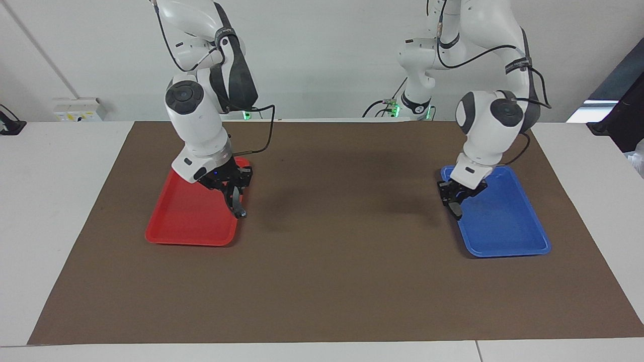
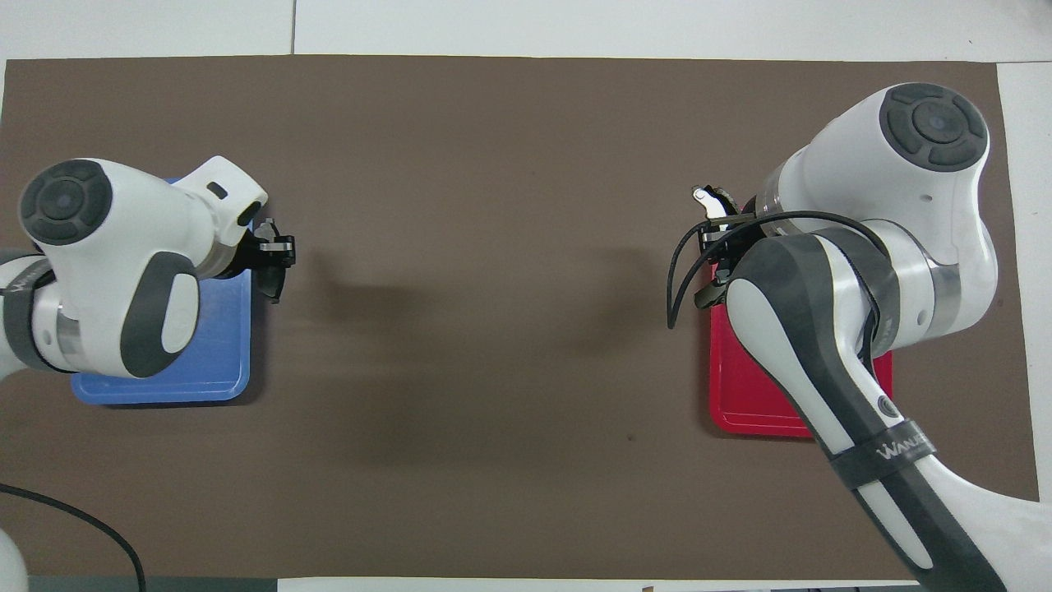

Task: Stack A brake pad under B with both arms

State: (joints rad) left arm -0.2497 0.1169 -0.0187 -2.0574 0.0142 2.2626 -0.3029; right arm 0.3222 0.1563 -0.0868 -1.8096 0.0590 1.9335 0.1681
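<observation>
Neither the short dark grey pad A nor the longer curved black pad B shows lying in a tray or on the mat. My right gripper (image 1: 237,203) hangs low over the edge of the red tray (image 1: 181,226) that faces the table's middle; it also shows in the overhead view (image 2: 708,238). My left gripper (image 1: 455,201) hangs low over the edge of the blue tray (image 1: 508,231) that faces the table's middle, and shows in the overhead view (image 2: 273,267). A dark shape sits at each gripper's tip; I cannot tell it from the gripper itself.
A brown mat (image 1: 342,251) covers the table. The red tray (image 2: 756,411) lies toward the right arm's end and the blue tray (image 2: 205,362) toward the left arm's end. Both arms' bodies cover much of the trays from above.
</observation>
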